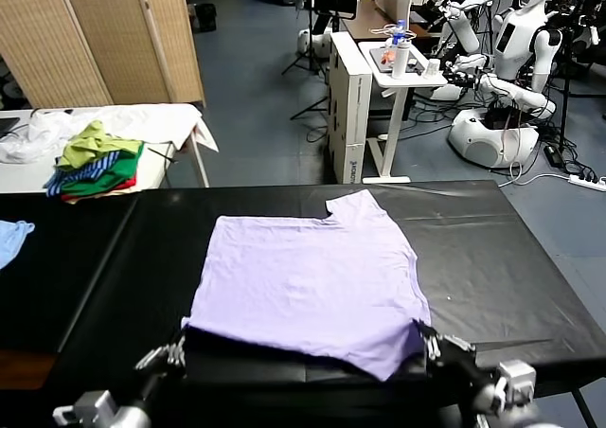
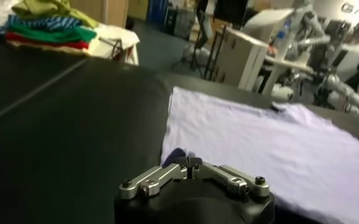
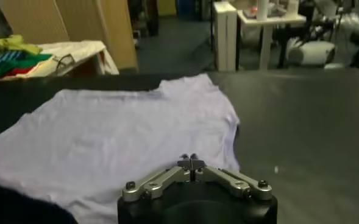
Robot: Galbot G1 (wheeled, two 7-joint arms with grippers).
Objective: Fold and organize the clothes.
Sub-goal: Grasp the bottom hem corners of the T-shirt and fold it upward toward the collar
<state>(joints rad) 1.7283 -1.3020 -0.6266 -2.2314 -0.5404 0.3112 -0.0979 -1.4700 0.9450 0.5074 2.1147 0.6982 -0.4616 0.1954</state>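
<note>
The left gripper (image 1: 169, 354) sits at the near edge of the black table (image 1: 511, 267), at the near left corner of the T-shirt (image 1: 312, 281). In the left wrist view its fingers meet at the tip with a fold of lavender fabric bunched against them, so it reads as clamped on the shirt corner. The right gripper (image 1: 428, 341) sits at the near right corner of the same garment. In the right wrist view its fingers (image 3: 191, 162) are drawn together over the near edge; the grip appears to be on the fabric, though the contact itself is partly hidden by the gripper body.

The T-shirt lies spread in the middle of the table with its near side held up, plain face up, neckline toward the right. The right sleeve is visible at the far right; the left side is the hem. The near edge dips toward the right corner.

Handling assessment: the fabric is thin, light and limp. It will drape and sag between two hold points and will not keep a crease unaided. Hold at the two near corners, and keep them level, so that the near edge stays taut.

Farther left, a light blue garment (image 1: 13, 239) lies on the table edge. Beyond, a pile of garments (image 1: 95, 163) rests on a white table (image 1: 170, 120).
</note>
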